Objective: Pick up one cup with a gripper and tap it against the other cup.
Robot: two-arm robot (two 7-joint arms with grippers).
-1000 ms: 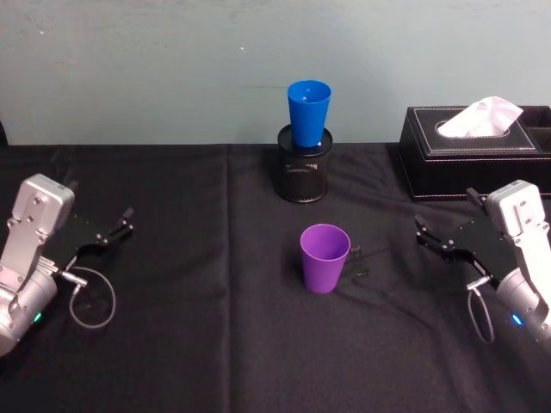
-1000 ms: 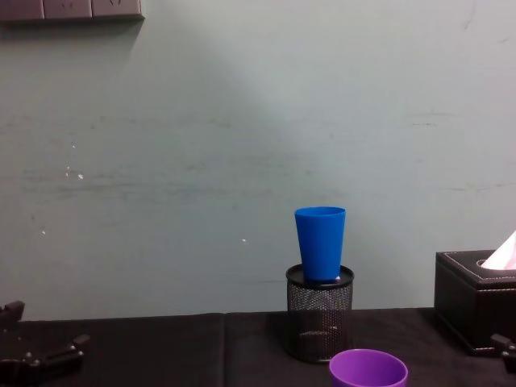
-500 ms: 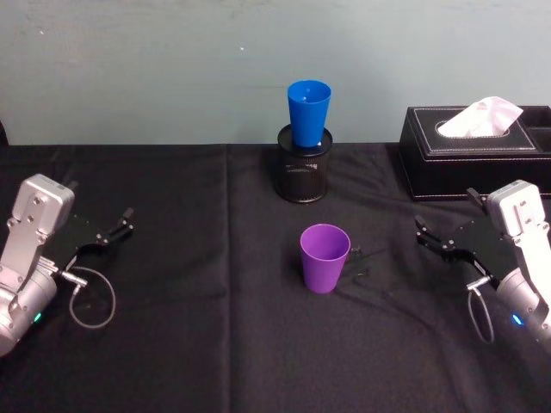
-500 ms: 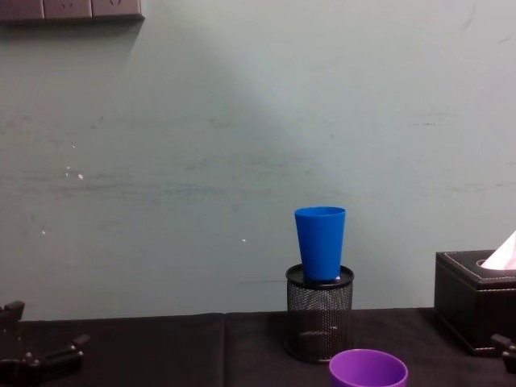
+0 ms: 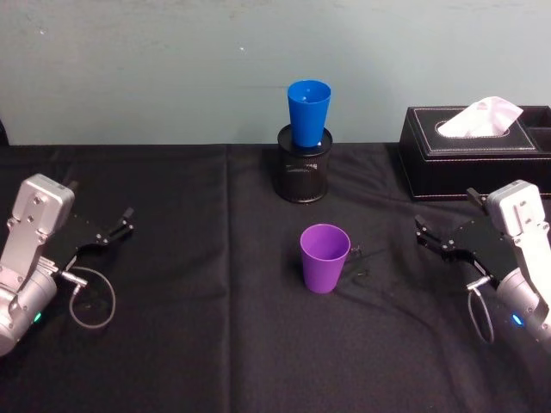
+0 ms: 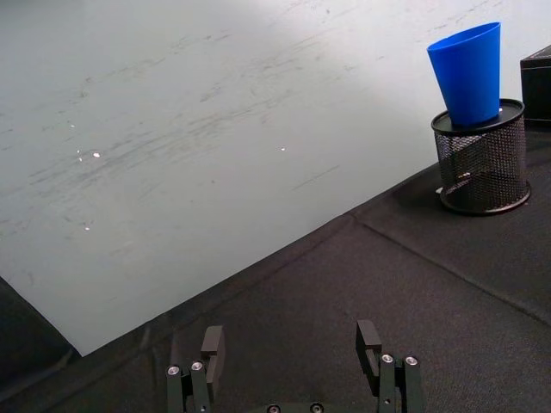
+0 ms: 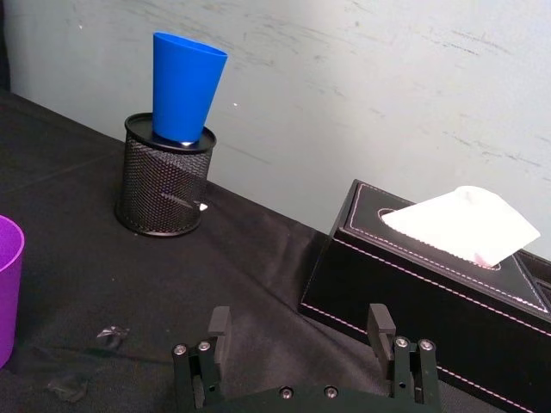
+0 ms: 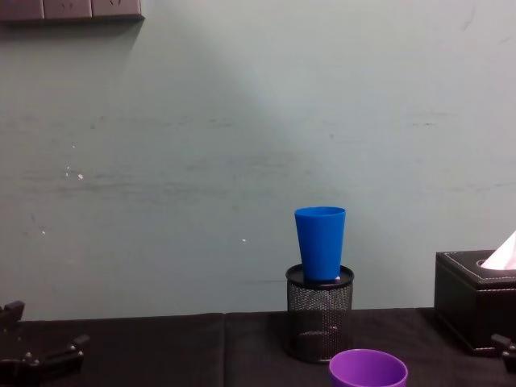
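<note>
The purple cup (image 5: 325, 258) stands upright on the black tablecloth at the centre, mouth up, and its rim (image 8: 368, 368) rises into the chest view. Behind it the blue cup (image 5: 308, 112) sits upright on the closed top of a black wire-mesh pen holder (image 5: 302, 175). My left gripper (image 5: 119, 225) rests open at the table's left, far from both cups. At the right my right gripper (image 5: 423, 232) is open too, about a hand's width from the purple cup. Both wrist views show empty, spread fingers (image 6: 213, 341) (image 7: 219, 321), with the blue cup (image 6: 472, 72) (image 7: 183, 86) beyond them.
A black tissue box (image 5: 472, 155) with a white tissue sticking out stands at the back right, behind my right gripper. A pale green wall (image 8: 242, 161) closes the table's far edge. A small crumpled bit of clear film (image 5: 357, 262) lies beside the purple cup.
</note>
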